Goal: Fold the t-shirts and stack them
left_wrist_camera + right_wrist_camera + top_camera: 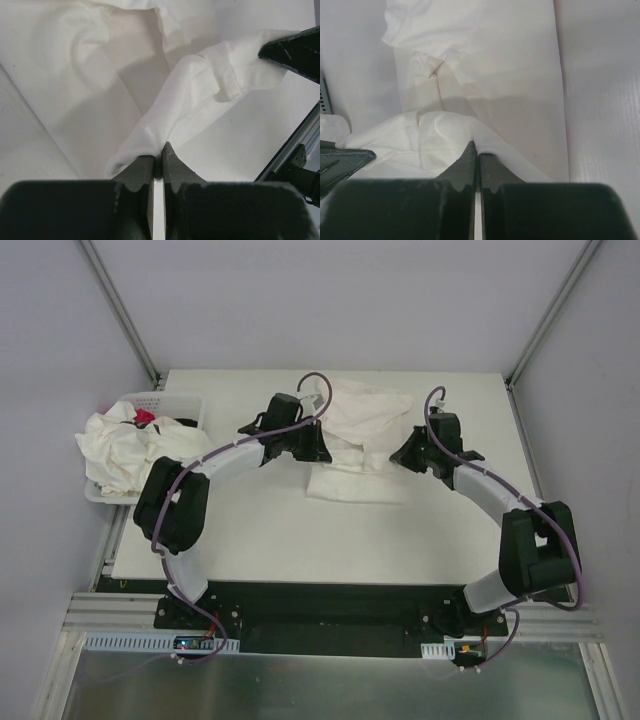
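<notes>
An off-white t-shirt [365,412] hangs bunched between my two grippers over the middle of the table. My left gripper [318,445] is shut on one edge of it [165,120]. My right gripper [405,455] is shut on the other edge [435,135]. Below it the rest of the same t-shirt [355,483] lies on the table; it also shows in the right wrist view [520,85]. Several more t-shirts [125,450] are heaped in and over the white basket [180,403] at the left.
The white table [300,550] runs to its near edge in front of the arm bases. A small red packet [143,417] peeks out of the basket. Grey walls and metal posts enclose the back corners.
</notes>
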### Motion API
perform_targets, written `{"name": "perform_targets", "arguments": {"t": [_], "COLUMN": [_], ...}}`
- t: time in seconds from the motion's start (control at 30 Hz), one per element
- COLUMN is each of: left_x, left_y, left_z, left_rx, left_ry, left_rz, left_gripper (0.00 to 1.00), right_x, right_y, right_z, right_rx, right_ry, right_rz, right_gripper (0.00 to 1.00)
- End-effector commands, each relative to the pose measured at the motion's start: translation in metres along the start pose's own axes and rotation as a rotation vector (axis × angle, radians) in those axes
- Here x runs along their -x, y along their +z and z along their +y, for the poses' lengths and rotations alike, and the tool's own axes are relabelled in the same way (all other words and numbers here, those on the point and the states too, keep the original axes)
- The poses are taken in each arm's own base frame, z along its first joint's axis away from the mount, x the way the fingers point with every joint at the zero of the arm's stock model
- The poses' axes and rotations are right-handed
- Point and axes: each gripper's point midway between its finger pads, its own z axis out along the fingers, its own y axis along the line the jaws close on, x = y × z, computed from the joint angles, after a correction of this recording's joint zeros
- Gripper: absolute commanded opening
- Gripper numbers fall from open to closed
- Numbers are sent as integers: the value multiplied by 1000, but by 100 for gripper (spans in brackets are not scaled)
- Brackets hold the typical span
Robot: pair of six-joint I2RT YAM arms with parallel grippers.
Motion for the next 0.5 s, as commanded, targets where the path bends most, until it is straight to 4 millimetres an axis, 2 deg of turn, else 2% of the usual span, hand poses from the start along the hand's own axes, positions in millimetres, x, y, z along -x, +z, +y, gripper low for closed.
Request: {"name": "perform_targets", "arguments": {"t": [0.0,0.27,0.47], "left_x": [30,42,60], "left_y": [-1,5,13], "left_z": [-8,2,10], "left_rx": [-44,-43,-63], "left_ry": [36,20,8], "left_rz": [-60,-65,-76], "left_gripper": [0,0,0], "right_x": [35,49,61], "right_y": [9,23,36], "right_z": [25,29,24], "right_rx": [82,92,93], "right_ry": [0,22,45], "right_rz": [-71,-72,-65], "right_gripper": [1,1,1]}}
